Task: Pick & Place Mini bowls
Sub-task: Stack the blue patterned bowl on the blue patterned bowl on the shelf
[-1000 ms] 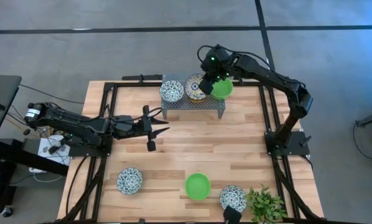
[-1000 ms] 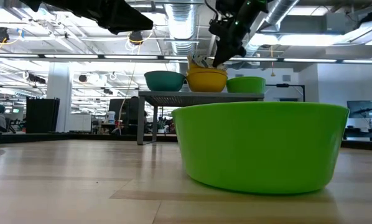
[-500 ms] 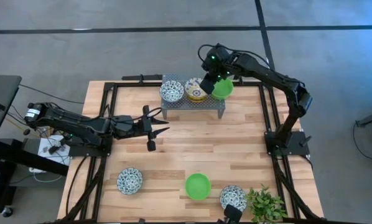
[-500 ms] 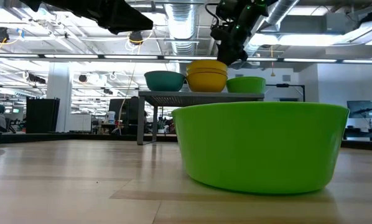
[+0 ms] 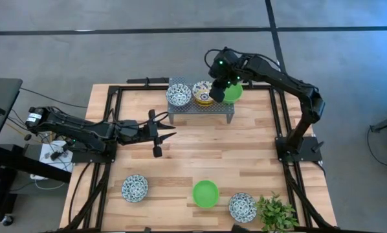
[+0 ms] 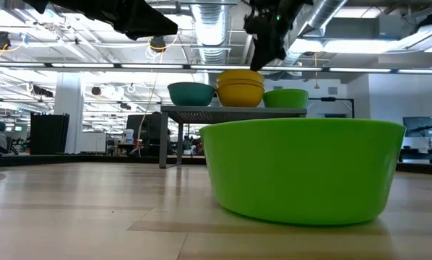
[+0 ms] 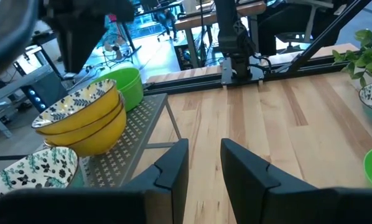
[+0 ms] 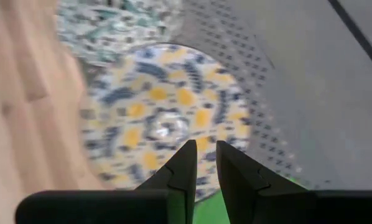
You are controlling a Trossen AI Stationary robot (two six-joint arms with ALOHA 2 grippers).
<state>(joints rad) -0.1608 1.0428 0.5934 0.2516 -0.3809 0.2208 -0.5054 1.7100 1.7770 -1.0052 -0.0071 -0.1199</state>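
Note:
A grey mesh rack [image 5: 210, 109] at the table's far side bears a blue-and-white bowl [image 5: 178, 95], a stack of yellow patterned bowls [image 5: 202, 94] and a green bowl [image 5: 233, 92], each resting on its base. My right gripper [image 5: 215, 89] hovers above the stack's right rim and points down. Its fingers [image 8: 205, 163] are a little apart and hold nothing. My left gripper [image 5: 171, 134] waits over the table's left middle, fingers [image 7: 204, 163] a little apart and empty. Near the front edge stand two blue-and-white bowls [image 5: 134, 188] [image 5: 243, 207] and a green bowl [image 5: 205, 193].
A green leafy plant [image 5: 276, 213] stands at the front right corner. Black frame rails [image 5: 113, 110] run along the table's left, right and far sides. Bare wood lies between the rack and the front bowls [image 5: 213, 152].
My right gripper has come up off the yellow stack's right rim and now hangs clear above it. The top yellow bowl, tilted a second ago, now sits level in the stack.

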